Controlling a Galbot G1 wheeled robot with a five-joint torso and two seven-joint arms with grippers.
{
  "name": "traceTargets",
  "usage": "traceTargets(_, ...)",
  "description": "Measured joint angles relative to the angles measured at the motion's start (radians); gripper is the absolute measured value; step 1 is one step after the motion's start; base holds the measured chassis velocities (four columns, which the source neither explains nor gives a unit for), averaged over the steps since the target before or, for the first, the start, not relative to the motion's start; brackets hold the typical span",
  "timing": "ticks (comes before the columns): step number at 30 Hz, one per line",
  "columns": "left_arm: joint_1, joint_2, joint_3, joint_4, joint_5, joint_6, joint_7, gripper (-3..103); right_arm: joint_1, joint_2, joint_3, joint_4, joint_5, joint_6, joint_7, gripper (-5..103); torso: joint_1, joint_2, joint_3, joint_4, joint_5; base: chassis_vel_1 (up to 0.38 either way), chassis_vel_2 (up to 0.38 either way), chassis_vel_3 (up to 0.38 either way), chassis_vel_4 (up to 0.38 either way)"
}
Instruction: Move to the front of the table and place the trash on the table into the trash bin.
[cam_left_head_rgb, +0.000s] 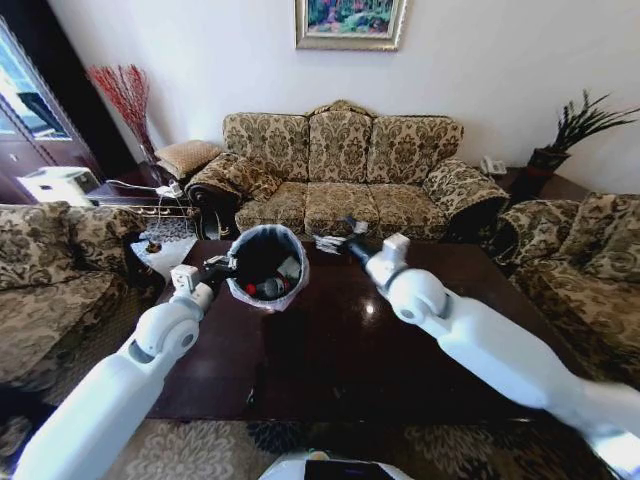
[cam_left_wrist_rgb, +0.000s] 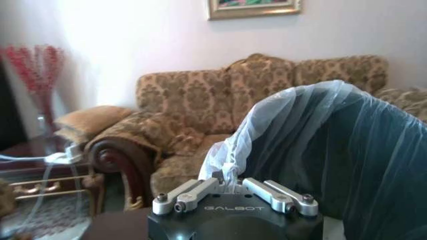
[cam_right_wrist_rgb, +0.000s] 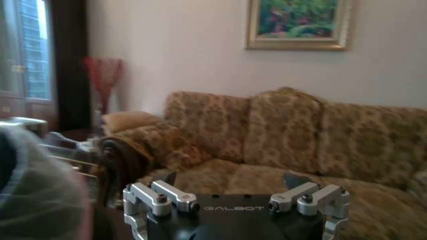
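Your left gripper (cam_left_head_rgb: 218, 271) is clenched on the trash bin's (cam_left_head_rgb: 266, 264) bag-lined rim, tilting its mouth toward you so litter drops in easily; trash (cam_left_head_rgb: 268, 288) already lies inside. Your right gripper (cam_left_head_rgb: 350, 236), beyond the bin over the table (cam_left_head_rgb: 330, 350), is spread wide, grasping nothing.
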Motion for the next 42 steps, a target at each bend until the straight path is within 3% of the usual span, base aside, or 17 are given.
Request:
traceTargets(1, 0.038, -0.015, -0.041, -0.003, 0.026, -0.012, 0.012, 0, -0.130, -0.002, 0.123, 0.014, -0.031, -0.014, 0.004, 100, 0.000, 0.000, 0.000, 0.0006, -0.0001, 0.000, 0.000, 0.000, 0.000)
traceTargets(4, 0.077, -0.030, -0.085, -0.007, 0.051, -0.026, 0.035, 0, -0.273, 0.000, 0.250, 0.024, -0.081, -0.013, -0.013, 100, 0.000, 0.000, 0.000, 0.0003, 0.0005, 0.000, 0.000, 0.000, 0.000)
traceTargets(6, 0.125, -0.056, -0.137, -0.018, 0.079, -0.044, 0.070, 0, -0.476, 0.031, 0.456, 0.053, -0.155, 0.010, -0.075, 100, 0.000, 0.000, 0.000, 0.0000, -0.0001, 0.000, 0.000, 0.000, 0.000)
traceTargets(7, 0.125, -0.056, -0.137, -0.018, 0.079, -0.044, 0.070, 0, -0.476, 0.031, 0.456, 0.053, -0.155, 0.010, -0.075, 100, 0.000, 0.000, 0.000, 0.0000, -0.0001, 0.000, 0.000, 0.000, 0.000)
traceTargets(10, 0.172, -0.106, -0.165, -0.042, 0.116, -0.055, 0.091, 0, -0.739, 0.149, 0.663, 0.140, -0.290, 0.060, -0.202, 100, 0.000, 0.000, 0.000, -0.0005, 0.0005, 0.000, 0.000, 0.000, 0.000)
traceTargets(11, 0.172, -0.106, -0.165, -0.042, 0.116, -0.055, 0.091, 0, -0.739, 0.149, 0.663, 0.140, -0.290, 0.060, -0.202, 100, 0.000, 0.000, 0.000, -0.0005, 0.0005, 0.000, 0.000, 0.000, 0.000)
traceTargets(13, 0.197, -0.134, -0.160, -0.054, 0.142, -0.070, 0.096, 0, -0.833, 0.230, 0.711, 0.197, -0.356, 0.083, -0.248, 100, 0.000, 0.000, 0.000, -0.0004, -0.0002, 0.000, 0.000, 0.000, 0.000)
traceTargets(18, 0.232, -0.166, -0.145, -0.076, 0.176, -0.097, 0.097, 0, -0.903, 0.326, 0.727, 0.250, -0.405, 0.088, -0.250, 100, 0.000, 0.000, 0.000, 0.0003, -0.0002, 0.000, 0.000, 0.000, 0.000)
traceTargets(32, 0.293, -0.211, -0.128, -0.187, 0.218, -0.102, 0.087, 0, -0.924, 0.350, 0.746, 0.264, -0.430, 0.096, -0.251, 100, 0.000, 0.000, 0.000, 0.0001, -0.0001, -0.026, -0.027, 0.028, 0.035)
traceTargets(42, 0.357, -0.258, -0.150, -0.233, 0.246, -0.103, 0.086, 0, -0.946, 0.363, 0.763, 0.196, -0.439, 0.133, -0.288, 100, 0.000, 0.000, 0.000, -0.0001, 0.0007, -0.236, -0.222, 0.224, 0.225)
